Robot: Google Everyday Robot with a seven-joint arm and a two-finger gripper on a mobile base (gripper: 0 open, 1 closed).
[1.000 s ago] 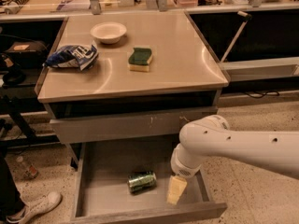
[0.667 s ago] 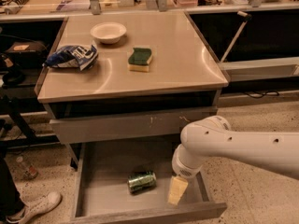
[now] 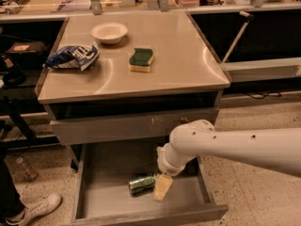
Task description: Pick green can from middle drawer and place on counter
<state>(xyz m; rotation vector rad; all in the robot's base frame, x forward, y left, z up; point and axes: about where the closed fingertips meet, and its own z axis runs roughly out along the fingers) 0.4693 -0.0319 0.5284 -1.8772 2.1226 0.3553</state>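
My end effector (image 3: 163,187) has slid left across the lower middle of the frame since a second ago and now sits just beside the right end of the green can (image 3: 142,183); the can itself has not shifted. It lies on its side on the flat bottom of the open middle drawer (image 3: 101,199), low in the frame, roughly midway between the drawer's side walls. My end effector is wide open, but I cannot tell whether it already touches the can.

The main risk, as I judge it, is the can rolling. It lies on its side on smooth metal, so a nudge from one side only could send it toward the left wall or spin it out of line before I close on it. A second risk is overhead: the closed drawer front (image 3: 117,126) hangs just above my wrist, so lifting straight up could knock the can or my arm (image 3: 244,147) against it.

My arm enters from the right edge, runs left almost level, then bends down at the wrist into the drawer. The desk (image 3: 188,65) above carries a sponge (image 3: 141,60), a bowl (image 3: 109,32) and a snack bag (image 3: 73,57).
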